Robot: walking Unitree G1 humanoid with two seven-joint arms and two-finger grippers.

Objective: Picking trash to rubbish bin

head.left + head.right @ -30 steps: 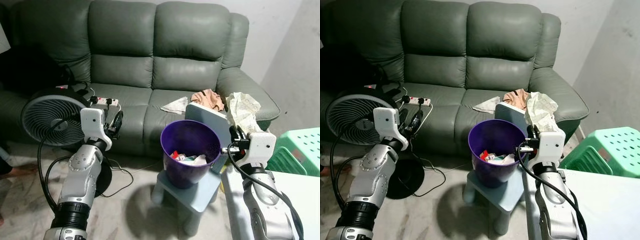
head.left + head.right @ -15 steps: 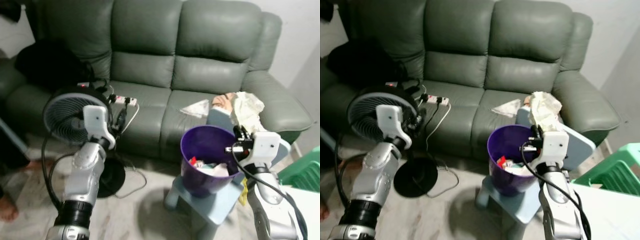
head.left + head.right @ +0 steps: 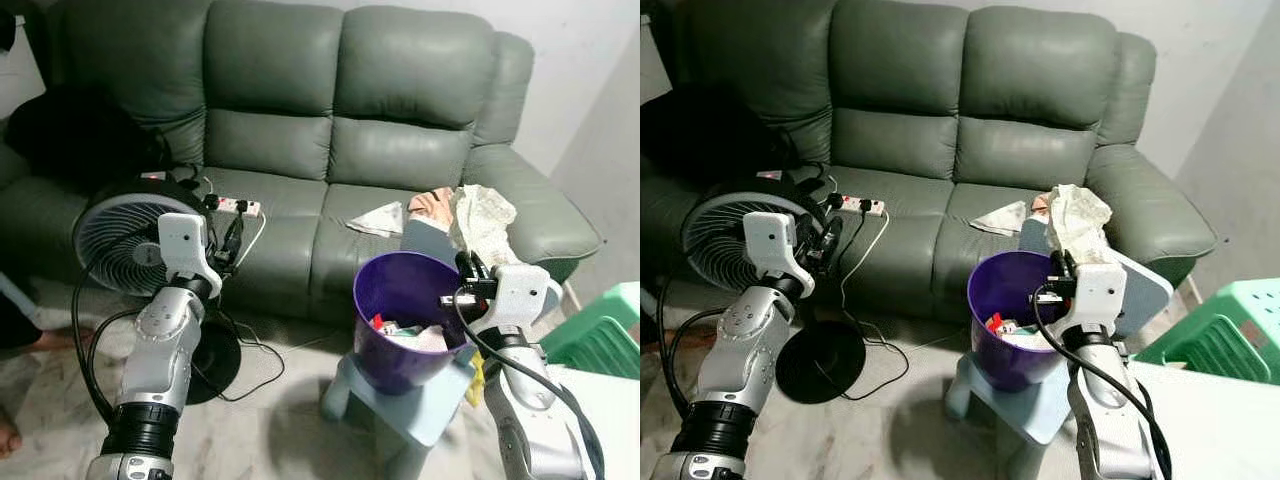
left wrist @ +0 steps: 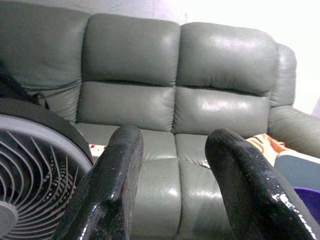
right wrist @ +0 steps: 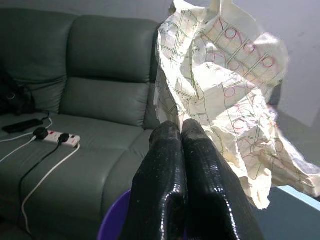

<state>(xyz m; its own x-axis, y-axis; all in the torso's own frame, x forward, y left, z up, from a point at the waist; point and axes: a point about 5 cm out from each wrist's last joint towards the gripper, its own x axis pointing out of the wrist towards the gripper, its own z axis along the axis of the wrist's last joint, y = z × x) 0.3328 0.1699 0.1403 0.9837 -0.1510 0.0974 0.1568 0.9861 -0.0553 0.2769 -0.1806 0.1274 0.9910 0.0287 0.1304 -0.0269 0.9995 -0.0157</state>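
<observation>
A purple rubbish bin (image 3: 395,335) with some litter inside stands on a light blue stool (image 3: 410,412) in front of the green sofa (image 3: 330,130). My right gripper (image 3: 468,268) is at the bin's right rim, shut on a crumpled white printed paper (image 5: 225,75) that stands up above the fingers (image 5: 172,165). My left gripper (image 4: 172,145) is open and holds nothing; it is raised in front of the fan (image 3: 125,245). A white paper sheet (image 3: 378,218) and an orange wad (image 3: 432,205) lie on the sofa seat behind the bin.
A standing fan's black base (image 3: 820,360) and cables lie on the floor at left. A power strip (image 3: 238,207) and a black bag (image 3: 80,140) rest on the sofa. A green plastic stool (image 3: 600,335) and a white tabletop (image 3: 600,420) are at right. A person's foot (image 3: 8,432) is at far left.
The camera swung left, then partly back. Both arms keep their poses; the right gripper still holds the paper beside the bin's rim.
</observation>
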